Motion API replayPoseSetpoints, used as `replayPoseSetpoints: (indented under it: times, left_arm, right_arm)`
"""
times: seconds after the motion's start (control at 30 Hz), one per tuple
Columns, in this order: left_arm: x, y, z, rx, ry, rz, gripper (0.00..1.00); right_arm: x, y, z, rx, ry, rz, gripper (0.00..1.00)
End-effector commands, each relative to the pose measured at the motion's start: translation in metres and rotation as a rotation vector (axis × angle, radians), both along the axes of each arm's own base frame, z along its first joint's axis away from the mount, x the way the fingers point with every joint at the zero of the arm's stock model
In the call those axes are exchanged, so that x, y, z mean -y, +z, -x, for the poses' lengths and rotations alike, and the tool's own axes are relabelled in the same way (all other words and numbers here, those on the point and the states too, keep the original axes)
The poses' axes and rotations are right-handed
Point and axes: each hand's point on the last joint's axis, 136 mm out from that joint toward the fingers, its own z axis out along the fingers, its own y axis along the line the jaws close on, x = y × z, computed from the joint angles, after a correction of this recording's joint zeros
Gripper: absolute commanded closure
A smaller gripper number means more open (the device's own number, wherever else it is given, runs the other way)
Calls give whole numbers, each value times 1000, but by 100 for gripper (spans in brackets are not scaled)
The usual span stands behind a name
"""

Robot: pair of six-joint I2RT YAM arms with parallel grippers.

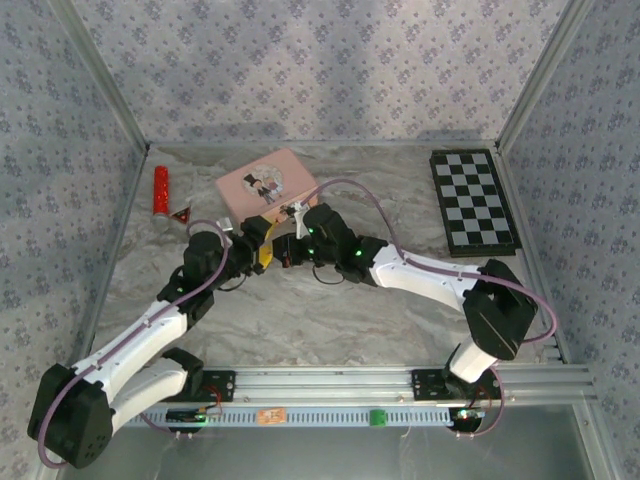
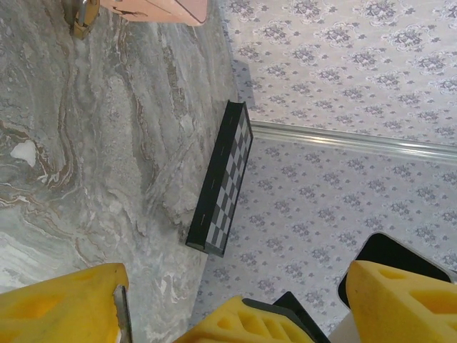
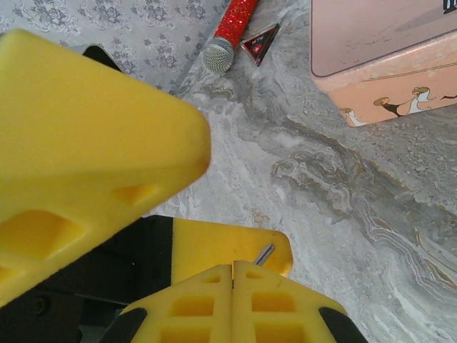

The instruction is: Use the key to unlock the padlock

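Note:
The small brass padlock (image 2: 84, 16) lies on the marble table by the near edge of the pink tin (image 1: 268, 185); from above it is a pale metal speck (image 1: 298, 210). My left gripper (image 1: 258, 243) is open, its yellow fingers (image 2: 64, 304) wide apart. My right gripper (image 1: 292, 238) is shut, and its tips (image 3: 233, 266) sit between the left fingers. A thin grey metal strip, apparently the key (image 3: 264, 254), rests against the inner face of one left finger (image 2: 123, 314). I cannot tell whether either gripper holds it.
A folded chessboard (image 1: 472, 200) lies at the back right, close to the wall. A red glitter microphone (image 1: 160, 190) and a small dark triangle (image 1: 182, 214) lie at the back left. Patterned walls and metal posts close the table in on three sides.

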Motion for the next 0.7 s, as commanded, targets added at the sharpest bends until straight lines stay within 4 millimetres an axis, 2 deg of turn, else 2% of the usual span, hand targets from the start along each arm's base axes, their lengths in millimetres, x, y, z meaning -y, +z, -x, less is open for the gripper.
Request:
replayPoseSetpoints:
  times: [0.0, 0.27, 0.67]
  left_arm:
    - [-2, 8, 1, 30, -2, -10, 22]
    - [-7, 9, 2, 39, 11, -24, 27]
    - [-8, 7, 2, 35, 16, -33, 38]
  right_arm:
    - [5, 8, -1, 38, -10, -1, 100]
    - [7, 8, -1, 41, -14, -2, 100]
    - [3, 17, -3, 53, -10, -21, 100]
